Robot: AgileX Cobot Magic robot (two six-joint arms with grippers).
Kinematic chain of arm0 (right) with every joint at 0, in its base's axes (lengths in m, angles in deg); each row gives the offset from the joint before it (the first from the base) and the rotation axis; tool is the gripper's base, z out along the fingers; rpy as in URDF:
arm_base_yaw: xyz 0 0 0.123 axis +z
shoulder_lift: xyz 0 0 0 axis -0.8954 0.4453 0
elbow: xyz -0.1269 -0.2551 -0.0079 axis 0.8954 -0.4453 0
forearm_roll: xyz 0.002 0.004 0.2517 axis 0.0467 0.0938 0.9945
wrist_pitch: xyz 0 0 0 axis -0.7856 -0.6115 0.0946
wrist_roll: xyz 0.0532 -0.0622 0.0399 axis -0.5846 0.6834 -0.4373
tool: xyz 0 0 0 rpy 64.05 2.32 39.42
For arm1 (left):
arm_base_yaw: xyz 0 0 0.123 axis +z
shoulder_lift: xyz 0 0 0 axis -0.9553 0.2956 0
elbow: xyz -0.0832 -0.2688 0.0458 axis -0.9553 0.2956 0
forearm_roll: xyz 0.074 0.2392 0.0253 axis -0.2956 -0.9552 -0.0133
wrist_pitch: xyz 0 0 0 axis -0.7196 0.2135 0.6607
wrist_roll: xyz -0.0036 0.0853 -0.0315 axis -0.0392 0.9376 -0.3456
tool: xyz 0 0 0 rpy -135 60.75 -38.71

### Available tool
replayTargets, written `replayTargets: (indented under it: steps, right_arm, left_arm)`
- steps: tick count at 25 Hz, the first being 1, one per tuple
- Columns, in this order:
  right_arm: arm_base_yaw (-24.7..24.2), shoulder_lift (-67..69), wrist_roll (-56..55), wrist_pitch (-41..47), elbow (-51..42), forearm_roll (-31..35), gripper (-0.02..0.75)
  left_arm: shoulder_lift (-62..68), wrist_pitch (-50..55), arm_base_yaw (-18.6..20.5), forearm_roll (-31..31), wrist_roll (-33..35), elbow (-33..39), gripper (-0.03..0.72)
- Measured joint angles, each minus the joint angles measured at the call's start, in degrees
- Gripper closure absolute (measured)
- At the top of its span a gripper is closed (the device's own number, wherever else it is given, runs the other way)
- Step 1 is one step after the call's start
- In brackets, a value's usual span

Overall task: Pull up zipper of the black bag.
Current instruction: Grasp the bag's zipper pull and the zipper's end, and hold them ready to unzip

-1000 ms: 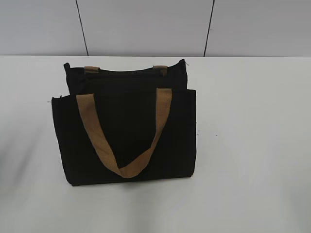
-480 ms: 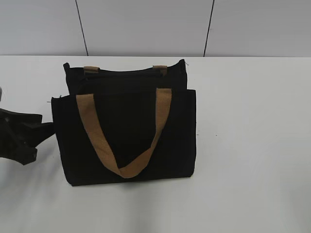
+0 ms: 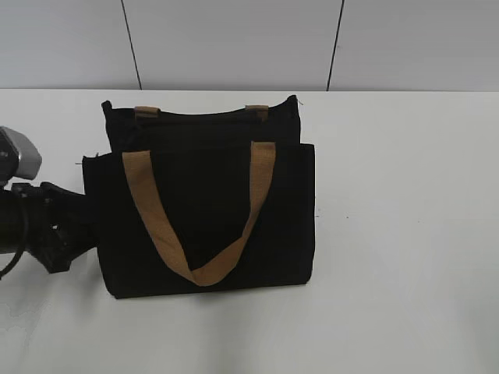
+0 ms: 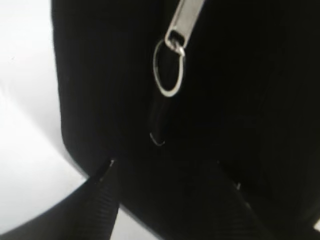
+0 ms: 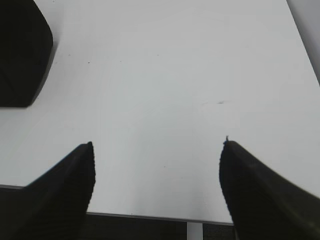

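Black bag [image 3: 204,210] upright on the white table [image 3: 405,234], left end effector [image 3: 58,234] at its left side, grip state unclear, silver zipper [image 4: 176,60] pull close before its camera, right end effector [image 5: 156,187] spread open over bare table

The black bag [image 3: 203,210] with 2 tan handles [image 3: 195,226] stands mid-table [image 3: 405,234], the left gripper [image 3: 66,234] against its side toward the table's left edge.
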Motion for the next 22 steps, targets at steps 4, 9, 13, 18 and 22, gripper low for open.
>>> replayTargets:
  steps: [4, 9, 13, 18, 22]
  right_arm:
    - [0.0, 0.0, 0.0, 0.0, 0.0, 0.0, 0.148]
    - [0.0, 0.0, 0.0, 0.0, 0.0, 0.0, 0.148]
    - [0.0, 0.0, 0.0, 0.0, 0.0, 0.0, 0.148]
    - [0.0, 0.0, 0.0, 0.0, 0.0, 0.0, 0.148]
    - [0.0, 0.0, 0.0, 0.0, 0.0, 0.06, 0.148]
  left_arm:
    - [5.35, -4.87, 0.0, 0.17, 2.29, -3.03, 0.26]
    - [11.86, -9.75, 0.0, -1.5, 2.91, -7.4, 0.328]
    - [14.77, -11.26, -0.47, -2.96, 2.91, -10.04, 0.402]
    - [15.51, -11.26, -1.62, -3.09, 2.93, -10.79, 0.633]
    - [14.81, -10.6, -1.62, -3.26, 2.93, -10.79, 0.662]
